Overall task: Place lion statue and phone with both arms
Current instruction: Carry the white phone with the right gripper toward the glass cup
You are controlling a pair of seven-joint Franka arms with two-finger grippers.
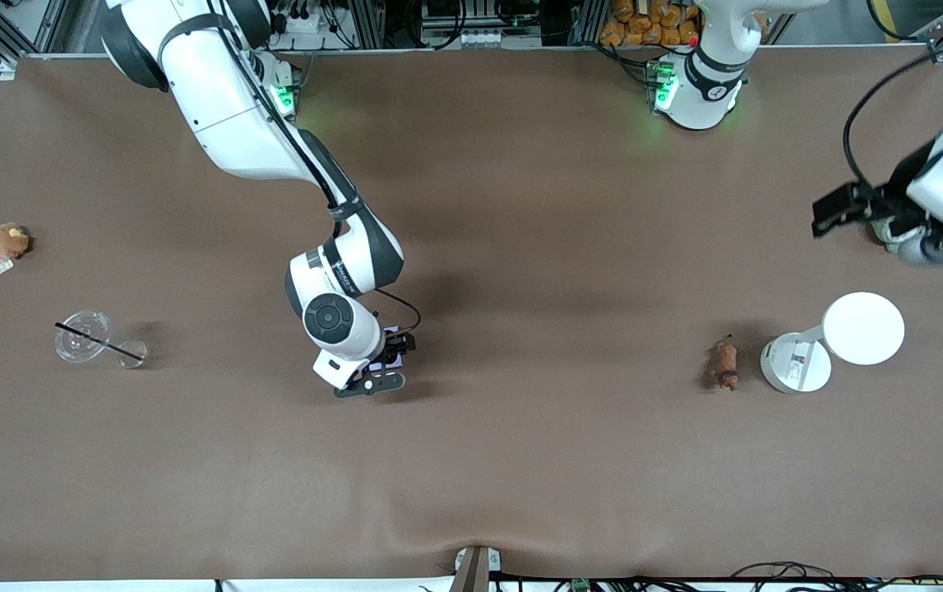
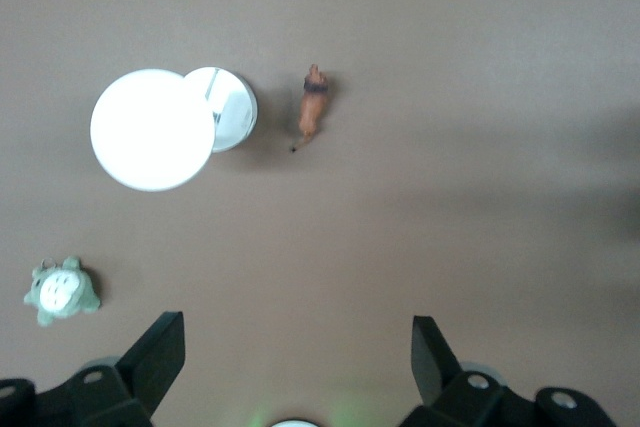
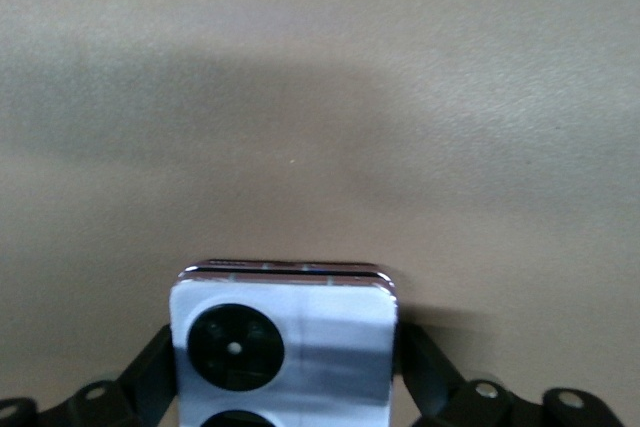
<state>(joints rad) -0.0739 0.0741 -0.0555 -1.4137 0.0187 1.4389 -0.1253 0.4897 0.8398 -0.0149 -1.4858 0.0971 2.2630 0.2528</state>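
Observation:
The lion statue (image 1: 723, 364) lies on its side on the brown table toward the left arm's end, beside a white lamp base; it also shows in the left wrist view (image 2: 314, 107). My left gripper (image 1: 837, 210) is open and empty, up in the air over that end of the table, its jaws wide apart in the left wrist view (image 2: 297, 332). My right gripper (image 1: 387, 360) is low over the middle of the table, starting to close around the lilac-white phone (image 3: 300, 347), whose black camera circles face the wrist camera. The right gripper's fingers (image 3: 415, 352) are on both sides of the phone.
A white lamp with a round disc head (image 1: 863, 327) and round base (image 1: 796, 362) stands beside the lion. A grey-green plush (image 2: 62, 291) lies under the left arm. A brown plush with a tag (image 1: 8, 240) and a clear cup with a straw (image 1: 85, 337) lie toward the right arm's end.

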